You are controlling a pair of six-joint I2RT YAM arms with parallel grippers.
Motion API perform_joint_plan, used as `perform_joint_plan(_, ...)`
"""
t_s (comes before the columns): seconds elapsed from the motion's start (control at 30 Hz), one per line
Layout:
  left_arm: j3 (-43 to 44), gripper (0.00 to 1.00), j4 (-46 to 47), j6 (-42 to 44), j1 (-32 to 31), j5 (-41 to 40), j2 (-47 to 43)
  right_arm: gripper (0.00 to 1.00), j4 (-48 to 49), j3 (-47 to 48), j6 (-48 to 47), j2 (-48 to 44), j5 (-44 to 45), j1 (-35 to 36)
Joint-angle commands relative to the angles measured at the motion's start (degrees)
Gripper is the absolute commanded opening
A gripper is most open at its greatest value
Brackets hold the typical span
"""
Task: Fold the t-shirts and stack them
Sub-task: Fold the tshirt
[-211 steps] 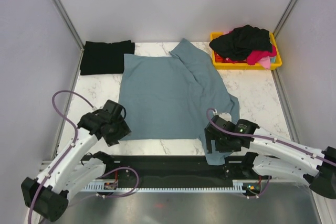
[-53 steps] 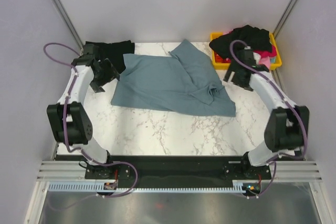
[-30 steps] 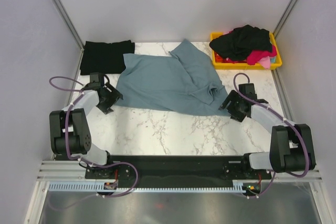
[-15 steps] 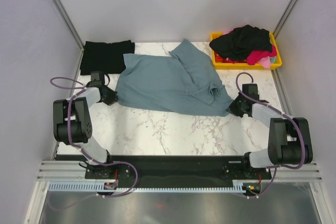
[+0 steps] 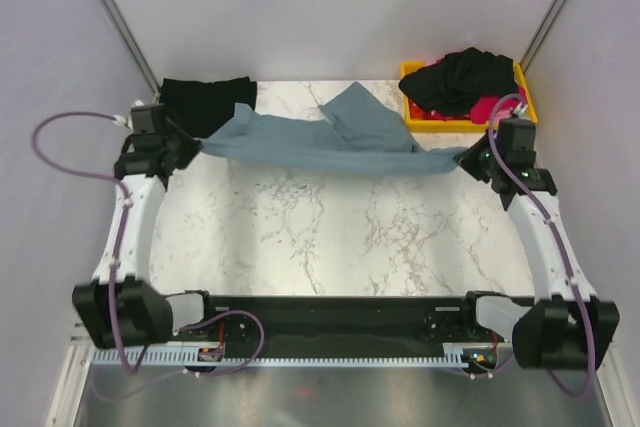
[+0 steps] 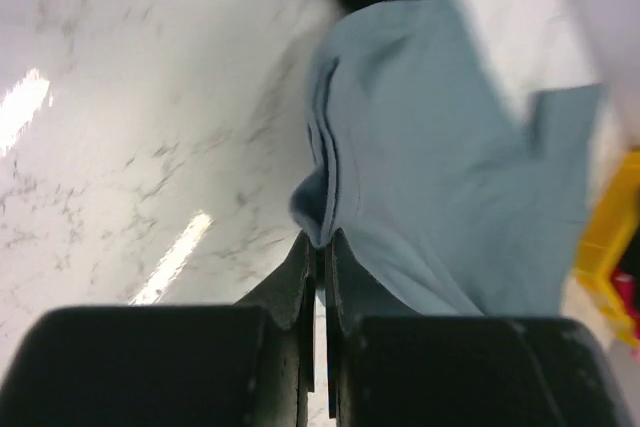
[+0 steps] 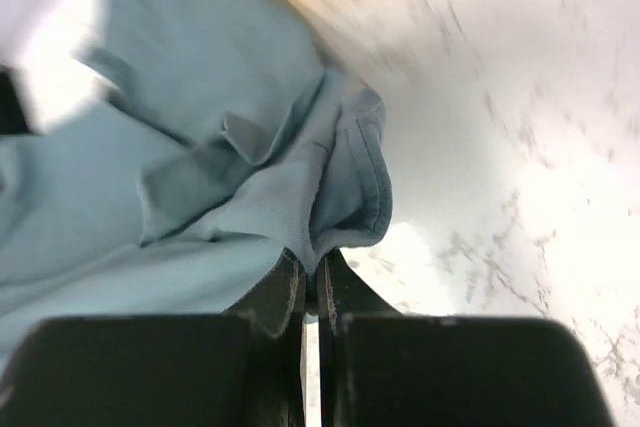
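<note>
left jaws clamped on blue-grey t-shirt point(image 5: 330, 147) left edge | right jaws clamped on its right edge | shirt stretched between them, near bench far edge | risk: thin pinch slips under tension; trailing flap catches yellow bin point(image 5: 430, 126) at far-right corner

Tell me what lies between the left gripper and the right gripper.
The blue-grey t-shirt fills that stretch: left gripper and right gripper each pinch one end of it. The top external view shows this best.
</note>
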Motion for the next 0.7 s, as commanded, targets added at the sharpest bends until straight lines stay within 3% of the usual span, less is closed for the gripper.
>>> perform_joint_plan(0.0,11.6,0.02,-9.5,6.4,0.6,-3.6,-11.3,0.0,-9.7,13.6,-2.3,-9.1,3.3,-1.3)
perform_joint_plan(0.17,26.2,0.02,-19.3,9.0,0.7,-3.9,-14.7,0.0,-20.9,30.4,-3.8,-13.2,5.7,-1.4)
perform_joint_plan(0.37,38.8,0.02,-23.9,11.5,0.6,-4.0,-15.7,0.0,-26.1,41.0,-5.0,-12.9,5.6,-1.5)
perform_joint_plan(0.5,41.8,0.02,-24.1,12.9,0.7,-5.4,-12.3,0.0,-25.5,46.3,-5.2,-5.9,1.8,-1.5)
perform_joint_plan(0.67,47.5,0.02,-23.5,13.4,0.7,-1.1,0.3,0.0,-18.5,48.5,-2.5,7.4,-4.9,-1.4)
